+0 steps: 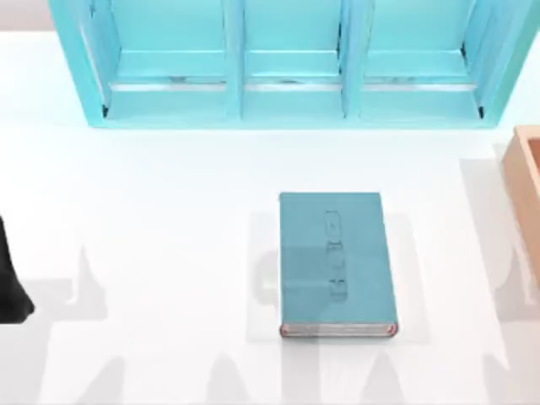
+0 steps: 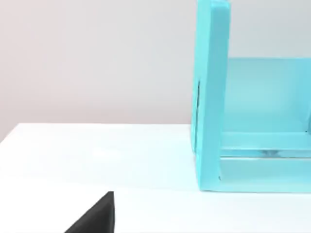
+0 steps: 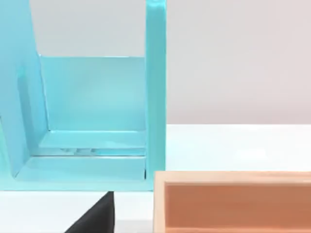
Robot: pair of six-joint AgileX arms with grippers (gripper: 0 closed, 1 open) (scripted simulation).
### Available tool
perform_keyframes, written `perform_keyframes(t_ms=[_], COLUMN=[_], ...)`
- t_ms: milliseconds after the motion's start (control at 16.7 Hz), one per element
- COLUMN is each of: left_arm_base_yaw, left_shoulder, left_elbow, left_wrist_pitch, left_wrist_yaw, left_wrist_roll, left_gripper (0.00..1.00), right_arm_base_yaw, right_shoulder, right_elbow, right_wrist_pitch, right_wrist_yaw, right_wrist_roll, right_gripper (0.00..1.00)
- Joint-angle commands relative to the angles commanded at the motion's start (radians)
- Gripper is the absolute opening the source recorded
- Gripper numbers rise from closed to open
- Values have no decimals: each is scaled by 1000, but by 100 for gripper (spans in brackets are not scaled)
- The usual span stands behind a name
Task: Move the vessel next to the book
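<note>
The book (image 1: 337, 263), a thick teal-blue hardcover with embossed marks, lies flat in the middle of the table, its pale page edges and reddish corners toward the front. The vessel is out of view. My left arm (image 1: 12, 283) is parked at the table's left edge, far from the book, and a black part of the left gripper (image 2: 95, 217) pokes into the left wrist view. A black part of the right gripper (image 3: 95, 216) sits low in the right wrist view, close to the tan box.
A light-blue shelf unit (image 1: 291, 67) with three open bays spans the back of the table. A tan wooden box (image 1: 525, 190) stands at the right edge, also seen close up as the box (image 3: 233, 201). White tabletop (image 1: 152, 236) surrounds the book.
</note>
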Motion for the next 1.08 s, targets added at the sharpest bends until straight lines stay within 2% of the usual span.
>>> perform_keyframes(t_ms=[240, 480, 660, 1080], left_arm_base_yaw=[2, 15, 34, 139], left_shoulder=[29, 200, 403, 967], left_elbow=[30, 198, 384, 834], left_wrist_pitch=[-18, -123, -251, -654], left_wrist_yaw=[-5, -21, -33, -45], left_wrist_roll=[30, 217, 467, 1223], left_gripper=[100, 100, 100, 100], right_arm_base_yaw=[0, 0, 0, 0], right_shoulder=[0, 0, 0, 0], right_elbow=[0, 0, 0, 0], right_wrist_pitch=[0, 0, 0, 0], right_wrist_yaw=[0, 0, 0, 0], right_wrist_roll=[0, 0, 0, 0], right_gripper=[100, 100, 100, 100])
